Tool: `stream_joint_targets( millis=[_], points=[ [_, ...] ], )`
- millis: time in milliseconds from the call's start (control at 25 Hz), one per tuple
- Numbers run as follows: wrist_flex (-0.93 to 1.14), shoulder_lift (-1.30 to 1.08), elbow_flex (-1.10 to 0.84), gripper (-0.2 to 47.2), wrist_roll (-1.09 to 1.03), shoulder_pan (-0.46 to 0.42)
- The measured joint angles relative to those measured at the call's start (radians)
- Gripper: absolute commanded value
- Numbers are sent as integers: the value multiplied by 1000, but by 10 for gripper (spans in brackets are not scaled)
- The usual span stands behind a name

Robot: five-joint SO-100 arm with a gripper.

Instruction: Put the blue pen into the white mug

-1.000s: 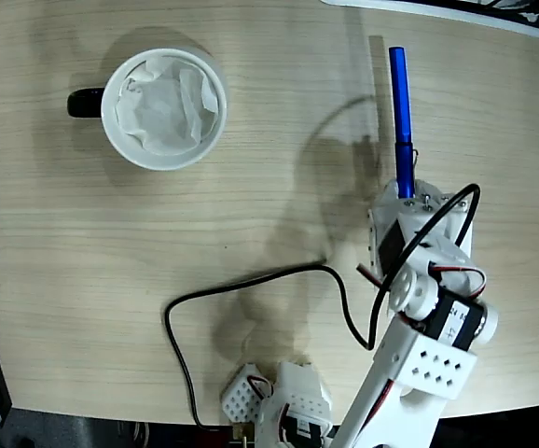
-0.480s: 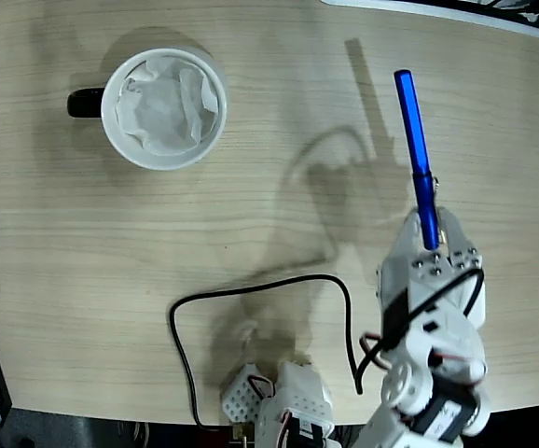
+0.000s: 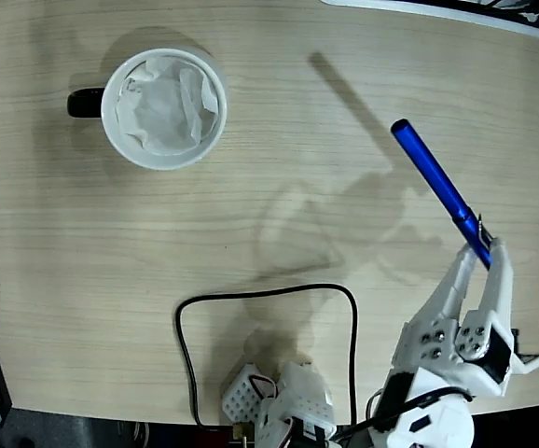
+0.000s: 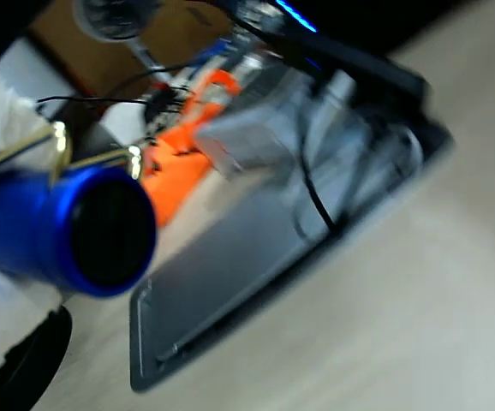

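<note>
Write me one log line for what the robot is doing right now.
phase: carrying | hand: shut on blue pen, lifted, pointing up-left | white mug: upper left, paper-lined, no pen inside

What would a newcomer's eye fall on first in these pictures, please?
Probably the blue pen, held up off the table at the right of the fixed view by the gripper, its open end filling the wrist view's left. Next, the white mug at upper left, lined with crumpled paper.

Black cable (image 3: 251, 297) looped on wooden table (image 3: 83, 243)
</note>
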Motion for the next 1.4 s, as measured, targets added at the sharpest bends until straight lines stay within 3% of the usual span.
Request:
stream_joint_targets(
  millis=[240, 680, 1040, 1400],
  points=[
    [-264, 103, 91, 1, -262, -107],
    [-761, 275, 436, 1, -857, -342],
    [-999, 256, 439, 1, -1104, -526],
    [-1224, 86, 439, 1, -1379, -706]
  ],
)
